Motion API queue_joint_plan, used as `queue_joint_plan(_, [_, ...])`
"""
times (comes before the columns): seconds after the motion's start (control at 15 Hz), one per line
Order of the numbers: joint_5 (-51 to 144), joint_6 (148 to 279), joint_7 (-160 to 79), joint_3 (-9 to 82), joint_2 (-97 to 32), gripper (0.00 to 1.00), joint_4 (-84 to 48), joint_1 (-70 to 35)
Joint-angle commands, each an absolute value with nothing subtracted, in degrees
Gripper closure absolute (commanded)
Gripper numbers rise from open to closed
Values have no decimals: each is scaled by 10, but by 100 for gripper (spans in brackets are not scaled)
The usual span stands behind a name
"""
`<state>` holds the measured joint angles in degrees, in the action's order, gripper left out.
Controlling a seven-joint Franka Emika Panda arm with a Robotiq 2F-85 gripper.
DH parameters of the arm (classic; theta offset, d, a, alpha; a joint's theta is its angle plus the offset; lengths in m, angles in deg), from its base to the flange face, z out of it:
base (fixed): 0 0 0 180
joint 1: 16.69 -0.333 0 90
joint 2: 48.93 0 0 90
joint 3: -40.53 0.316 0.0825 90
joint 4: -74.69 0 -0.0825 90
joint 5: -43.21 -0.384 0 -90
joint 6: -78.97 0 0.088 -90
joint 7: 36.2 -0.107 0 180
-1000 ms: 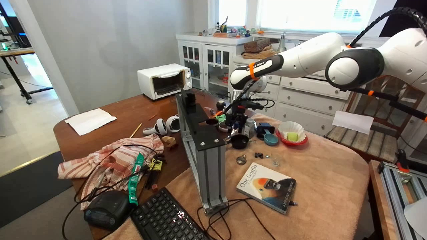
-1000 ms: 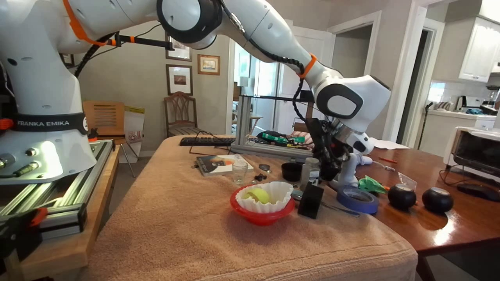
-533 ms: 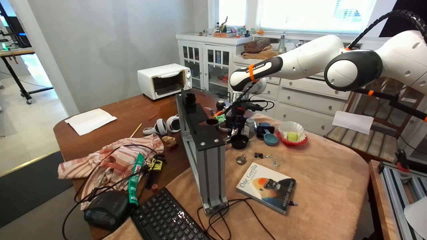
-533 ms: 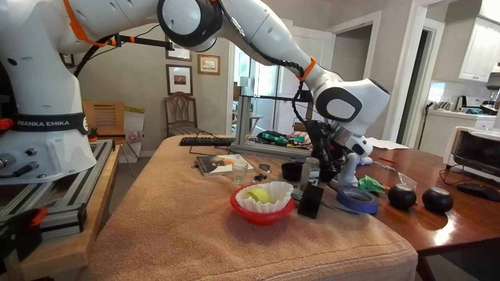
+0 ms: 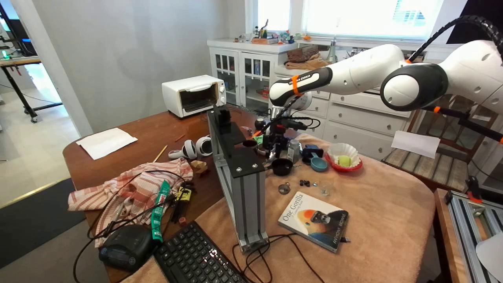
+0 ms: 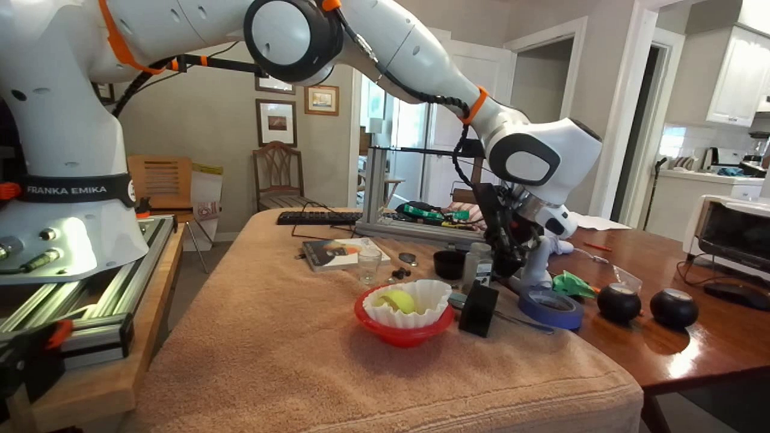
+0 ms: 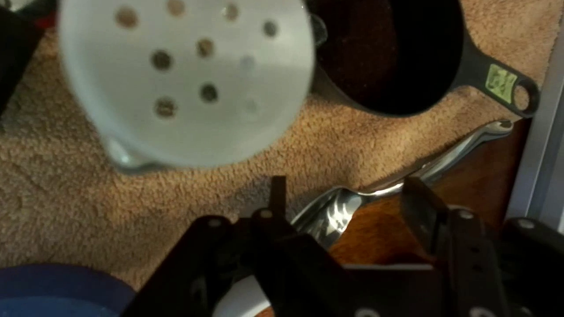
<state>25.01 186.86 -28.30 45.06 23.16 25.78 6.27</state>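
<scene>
In an exterior view, a white paper (image 5: 107, 142) lies by the left corner of the brown surface (image 5: 149, 127). A white oven (image 5: 177, 96) sits at that surface's far edge. Next is a tall metal frame (image 5: 257, 208), with its near foot on the peach towel (image 5: 377, 220). Then comes the gripper (image 7: 346, 193), down low, with its two fingers (image 7: 277, 193) spread apart. In the wrist view, a shiny spoon (image 7: 339, 209) shows between them. The spoon lies along the towel's edge, right by the brown surface; I can't tell if the fingers touch it. Near the spoon is a black cup (image 7: 423, 66) with a handle, then a shaker (image 7: 189, 132) with holes on top. Last, a red bowl (image 5: 346, 169) sits near the towel's far edge, with a wavy white liner (image 5: 342, 150) in it.
</scene>
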Motion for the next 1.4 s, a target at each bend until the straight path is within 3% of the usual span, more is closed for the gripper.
queue_joint_plan(0.0, [245, 1861, -300, 454, 265, 33, 303, 62])
queue_joint_plan(1.07, [243, 1840, -341, 462, 308, 40, 380, 75])
queue_joint_plan(1.13, [244, 1837, -341, 463, 311, 43, 383, 75])
queue_joint_plan(1.2, [244, 1832, -340, 464, 313, 65, 385, 74])
queue_joint_plan(1.33, [245, 1824, -341, 465, 315, 69, 389, 74])
